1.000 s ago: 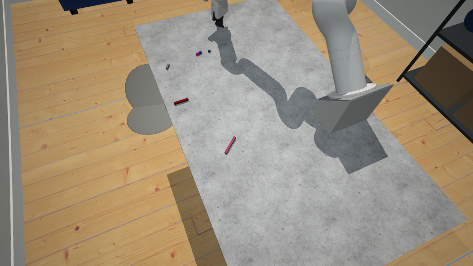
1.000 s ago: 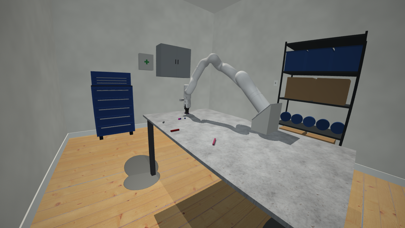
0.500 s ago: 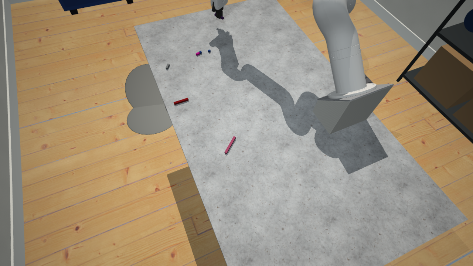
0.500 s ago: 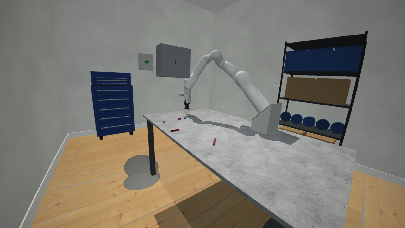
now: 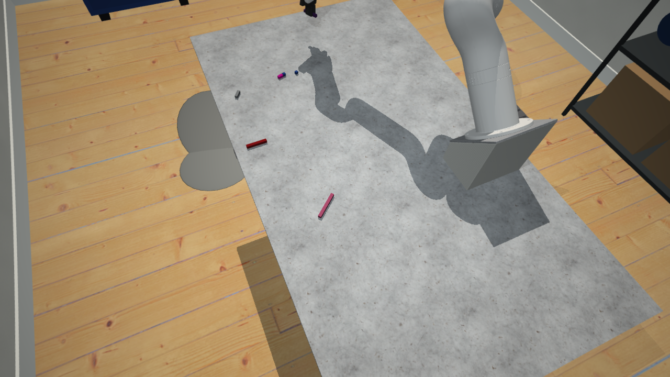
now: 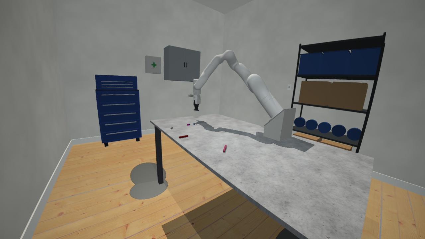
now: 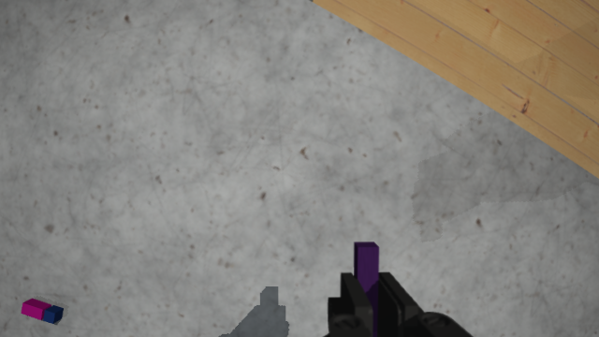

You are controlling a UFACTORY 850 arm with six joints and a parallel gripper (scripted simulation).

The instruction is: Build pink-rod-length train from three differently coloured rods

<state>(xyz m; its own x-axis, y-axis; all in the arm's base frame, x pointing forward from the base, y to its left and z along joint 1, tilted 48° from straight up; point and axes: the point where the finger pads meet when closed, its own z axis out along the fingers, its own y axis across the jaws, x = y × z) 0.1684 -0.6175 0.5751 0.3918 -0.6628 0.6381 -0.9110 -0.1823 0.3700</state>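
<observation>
From the top view, the grey speckled desk (image 5: pixel 421 290) carries the arm's wedge-shaped base (image 5: pixel 473 161). The pink rod (image 5: pixel 325 206), long and slim with a square section, lies flat well away from that base, toward the desk's long edge. The red rod (image 5: pixel 256 143), a little shorter and darker, lies farther from the base, close to the desk edge. Beyond it sit a stubby grey rod (image 5: pixel 237 94), a short magenta rod (image 5: pixel 281 75) with a tiny blue rod (image 5: pixel 296 72) touching its end, and a second tiny blue rod a small gap away from them. The hand (image 5: pixel 309 9) is at the picture's top edge, at the desk's far end from the base, with a speck of purple under it.

In the exterior view, the hand (image 6: pixel 196 107) hangs in the air above the desk's far corner, pointing straight down, well above the magenta rod (image 6: pixel 188 124) and blue rods (image 6: pixel 194 123). The red rod (image 6: pixel 183 136) and pink rod (image 6: pixel 224 148) lie nearer the camera.

In the wrist view, the hand (image 7: pixel 370 304) is clenched on the purple rod (image 7: pixel 366 262), a dark violet square bar sticking out past the black fingers, held off the desk. The magenta rod (image 7: pixel 36 308) and one blue rod (image 7: pixel 53 314) show at the lower left, end to end.
</observation>
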